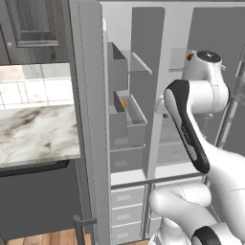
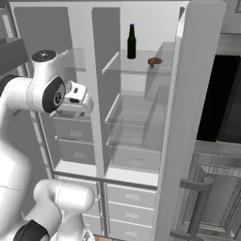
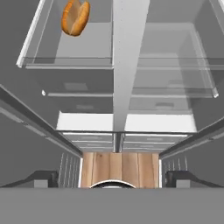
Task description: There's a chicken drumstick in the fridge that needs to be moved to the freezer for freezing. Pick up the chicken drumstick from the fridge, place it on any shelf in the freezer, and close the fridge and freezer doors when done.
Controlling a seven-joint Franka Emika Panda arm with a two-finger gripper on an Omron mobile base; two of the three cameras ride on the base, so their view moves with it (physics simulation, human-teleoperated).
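Your arm stands before the open unit with both doors swung wide, the reach for the drumstick [image 2: 154, 61] not yet begun. The drumstick lies on the top clear shelf [image 2: 136, 70] of the fridge [image 2: 141, 108], to the right of a dark bottle [image 2: 132, 41], well above and to the right of your pincer [image 2: 77, 101]. In the hand view the pincer looks down the divider between the two compartments, toward the drawers and the wooden floor [image 3: 118, 168]; its tips sit far apart at the bottom corners, so it reads as spread and empty. An orange food item [image 3: 75, 16] rests on a freezer [image 1: 127, 119] shelf. The step in hand looks like the approach: your next move likely calls for raising the hand and swinging it right to that top shelf, coming in level so the fingers clear the bottle and the shelf edge.
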